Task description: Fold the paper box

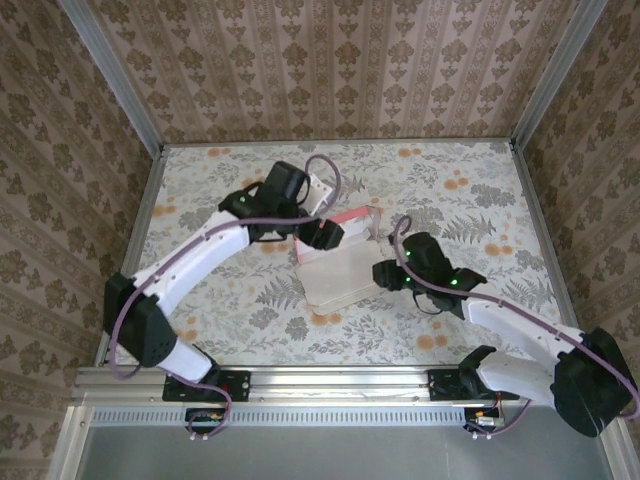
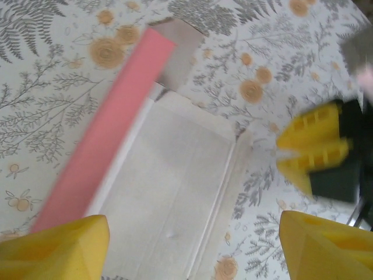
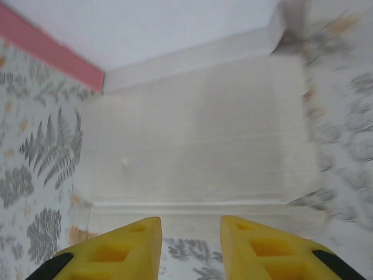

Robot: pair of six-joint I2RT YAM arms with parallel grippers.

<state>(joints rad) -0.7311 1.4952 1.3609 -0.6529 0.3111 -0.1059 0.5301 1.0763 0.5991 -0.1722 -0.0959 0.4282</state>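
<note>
The paper box (image 1: 335,268) lies unfolded mid-table, its pale off-white inner side up, with one pink flap (image 1: 350,216) raised along its far edge. My left gripper (image 1: 325,235) hovers over the box's far left part. In the left wrist view the gripper (image 2: 189,256) is open wide above the off-white panel (image 2: 169,181), with the pink flap (image 2: 105,146) to the left. My right gripper (image 1: 385,272) sits at the box's right edge. Seen from the right wrist, this gripper (image 3: 189,233) is open just short of the near flap of the box (image 3: 198,140), with nothing between its fingers.
The table (image 1: 480,200) has a floral fern-print cover and patterned walls on three sides. The right gripper's yellow fingers (image 2: 315,146) show at the right of the left wrist view, close to the box's edge. Bare cloth lies left and right of the box.
</note>
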